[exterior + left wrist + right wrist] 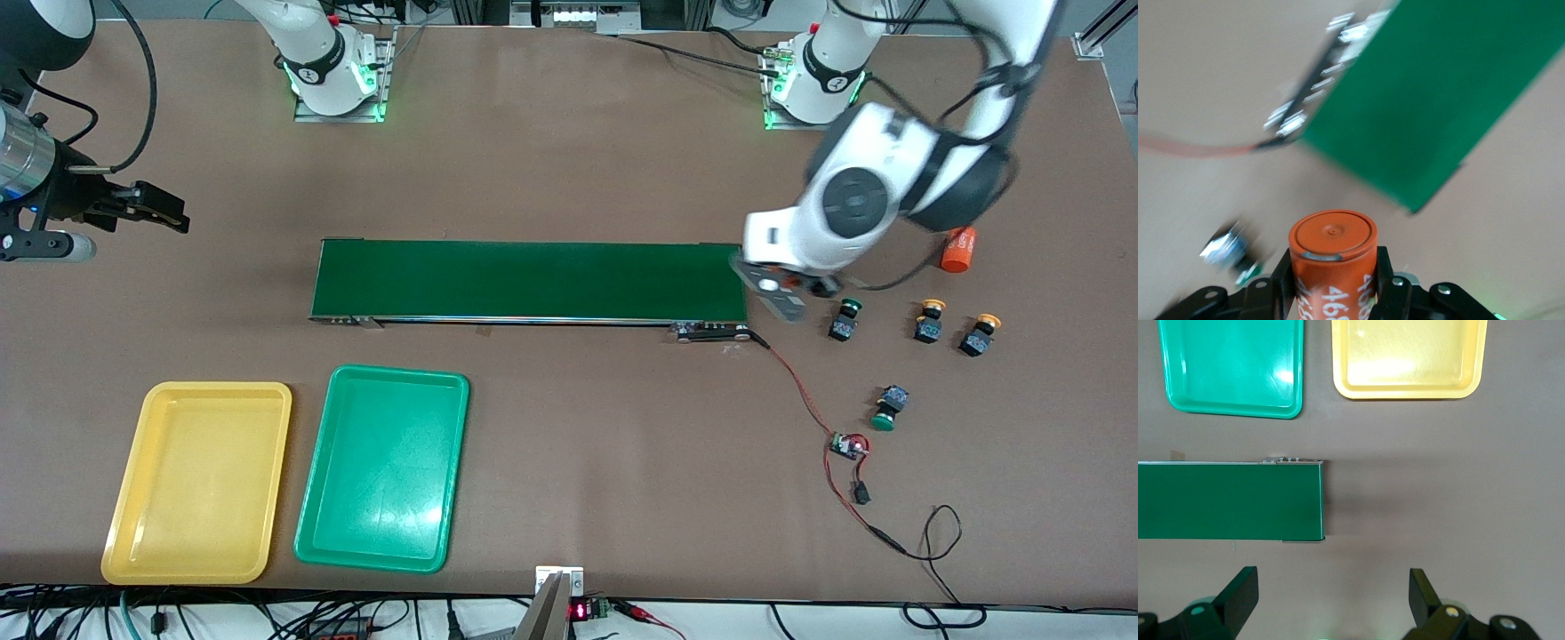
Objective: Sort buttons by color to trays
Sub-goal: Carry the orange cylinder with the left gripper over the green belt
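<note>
My left gripper [786, 298] hangs over the belt's end toward the left arm's side. In the left wrist view my left gripper [1331, 265] is shut on an orange cylinder with white printed digits [1333, 257]. Beside it on the table are a green-capped button [845, 320] and two yellow-orange-capped buttons [929, 322] [979, 334]. A second green-capped button [889, 409] lies nearer the front camera. One blurred button [1231, 250] shows in the left wrist view. The yellow tray [197, 482] and the green tray [384, 468] lie side by side, both empty. My right gripper [164, 212] waits open and empty, shown in its wrist view [1331, 587].
A long dark green belt [533, 280] lies across the table's middle. Another orange cylinder [957, 249] lies on the table near the left arm. A red wire with a small circuit board [847, 444] trails from the belt's end toward the front edge.
</note>
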Controlling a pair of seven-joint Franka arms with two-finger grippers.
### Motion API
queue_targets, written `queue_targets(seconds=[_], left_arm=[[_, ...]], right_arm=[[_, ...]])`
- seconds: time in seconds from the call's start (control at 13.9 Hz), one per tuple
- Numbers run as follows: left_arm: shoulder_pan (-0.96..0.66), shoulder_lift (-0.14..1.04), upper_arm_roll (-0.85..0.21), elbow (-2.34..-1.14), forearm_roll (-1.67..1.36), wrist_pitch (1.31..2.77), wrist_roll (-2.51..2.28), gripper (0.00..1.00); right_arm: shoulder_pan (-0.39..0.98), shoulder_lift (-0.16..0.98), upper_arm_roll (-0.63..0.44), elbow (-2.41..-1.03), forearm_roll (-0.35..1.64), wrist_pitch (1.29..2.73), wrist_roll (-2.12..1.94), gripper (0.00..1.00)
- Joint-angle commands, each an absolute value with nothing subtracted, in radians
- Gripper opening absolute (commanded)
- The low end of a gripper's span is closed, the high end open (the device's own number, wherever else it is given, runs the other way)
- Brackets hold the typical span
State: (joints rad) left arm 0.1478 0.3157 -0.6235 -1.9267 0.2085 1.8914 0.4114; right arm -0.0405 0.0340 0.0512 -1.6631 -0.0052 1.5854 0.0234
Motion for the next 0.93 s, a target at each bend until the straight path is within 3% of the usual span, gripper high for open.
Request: queue_targets(seconds=[0.0,0.57,0.65,0.72,0.86], left_arm=[[0.051,0.391,-0.641,-1.901,0.238,1.949,0.483,0.02],[0.044,0.492,-0.641,-1.97,0.391,2.187,0.716,0.05],[0.04,0.494,-0.641,-1.97,0.391,2.189,0.716,0.38],[0.035,0.492,-0.641,-1.968,0.394,2.187,0.716,0.99],[0.041,0.477,-0.644,-1.967,0.394,2.174,0.718,1.0]], right_arm=[[-0.051,0.043,0.057,-1.644,0.008,1.574,0.026,1.0],[-0.051,0.044,0.057,-1.646,0.008,1.571,0.031,1.0],[-0.051,0.044,0.057,-1.644,0.008,1.571,0.031,1.0],[-0.051,0.044,0.057,-1.644,0.008,1.571,0.031,1.0],[-0.051,0.046,0.057,-1.644,0.008,1.571,0.031,1.0]])
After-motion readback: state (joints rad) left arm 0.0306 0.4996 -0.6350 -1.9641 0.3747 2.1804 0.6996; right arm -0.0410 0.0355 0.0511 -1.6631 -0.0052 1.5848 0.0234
